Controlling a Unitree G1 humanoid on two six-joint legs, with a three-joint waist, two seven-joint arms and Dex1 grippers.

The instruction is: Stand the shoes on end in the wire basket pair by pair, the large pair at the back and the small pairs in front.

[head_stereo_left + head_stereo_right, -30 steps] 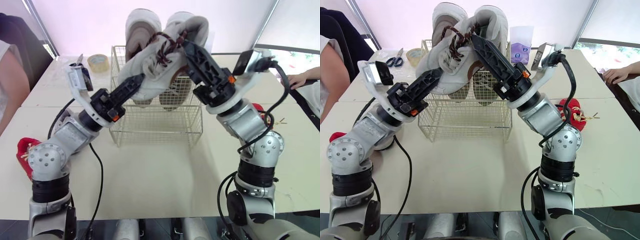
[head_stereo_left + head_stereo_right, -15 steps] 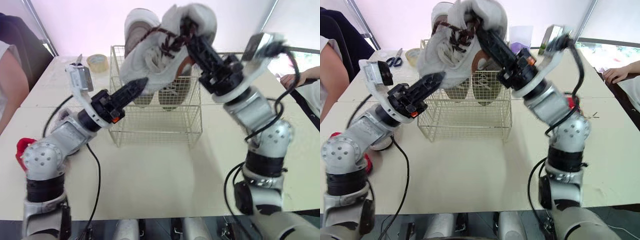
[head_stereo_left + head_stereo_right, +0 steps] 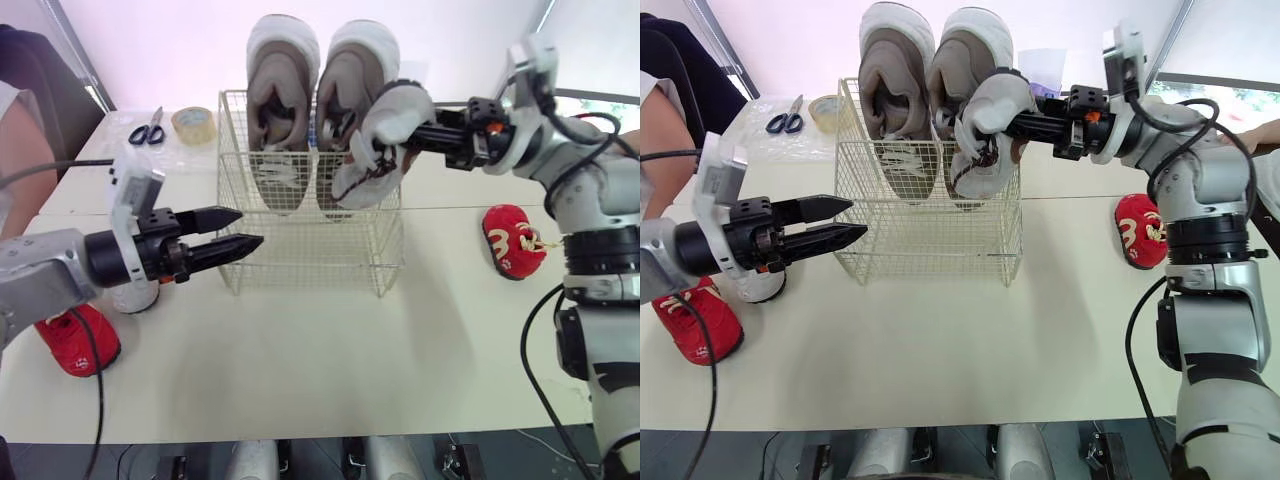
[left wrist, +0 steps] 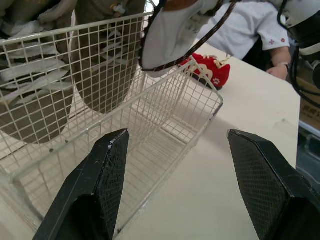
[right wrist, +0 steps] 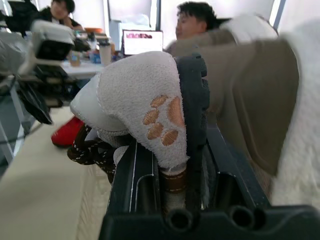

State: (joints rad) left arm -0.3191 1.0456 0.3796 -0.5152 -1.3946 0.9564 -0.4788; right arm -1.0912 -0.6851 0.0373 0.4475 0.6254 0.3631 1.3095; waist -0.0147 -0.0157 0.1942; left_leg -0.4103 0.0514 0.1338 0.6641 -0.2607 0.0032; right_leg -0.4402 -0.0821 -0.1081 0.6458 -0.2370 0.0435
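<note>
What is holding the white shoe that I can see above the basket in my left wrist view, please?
Observer: The right gripper is shut on the white shoe at its heel, and holds it toe down over the right side of the basket.
Operator: Thank you. I see one red shoe beyond the basket; is there another?
Observer: Yes, a second red shoe lies on the table, to the robot's left of the basket and nearer the front edge.
</note>
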